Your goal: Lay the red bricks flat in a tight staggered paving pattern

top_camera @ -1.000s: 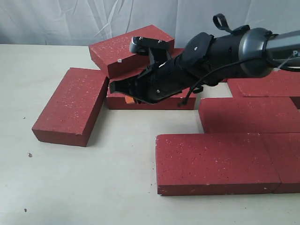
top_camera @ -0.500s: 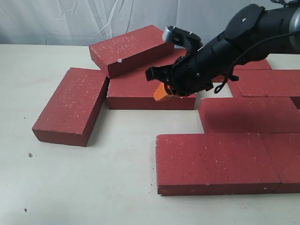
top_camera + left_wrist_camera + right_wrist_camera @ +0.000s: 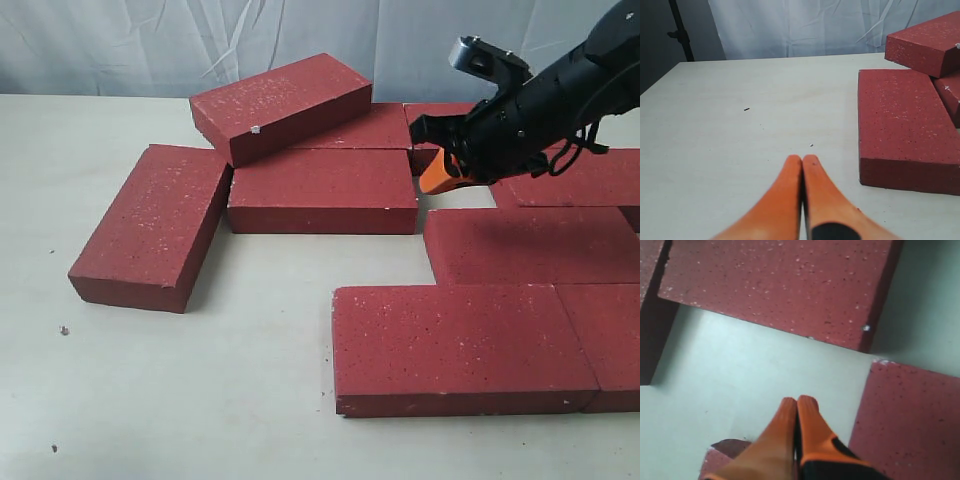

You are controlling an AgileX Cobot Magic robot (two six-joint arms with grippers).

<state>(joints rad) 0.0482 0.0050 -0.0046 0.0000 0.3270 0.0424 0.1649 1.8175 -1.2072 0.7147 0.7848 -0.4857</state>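
Note:
Several dark-red bricks lie on the pale table. One angled brick (image 3: pixel 150 225) lies at the left, and a middle brick (image 3: pixel 322 190) lies flat beside it. A chipped brick (image 3: pixel 280 102) rests tilted on top of the back ones. At the right, several bricks (image 3: pixel 530 245) sit close together in staggered rows, with a front brick (image 3: pixel 460 345) nearest. My right gripper (image 3: pixel 430 183) (image 3: pixel 798 401) is shut and empty, hanging over the bare gap between the middle brick (image 3: pixel 785 285) and the right rows. My left gripper (image 3: pixel 802 159) is shut and empty over bare table, left of the angled brick (image 3: pixel 900 125).
A white curtain (image 3: pixel 150 45) hangs behind the table. A dark stand (image 3: pixel 680 30) shows past the table's far corner in the left wrist view. Bare tabletop (image 3: pixel 180 390) stretches at the front left. Small dark specks (image 3: pixel 63 329) lie on it.
My right arm has pulled back to the right, from over the middle brick to the gap beside the right rows. The bricks have not moved.

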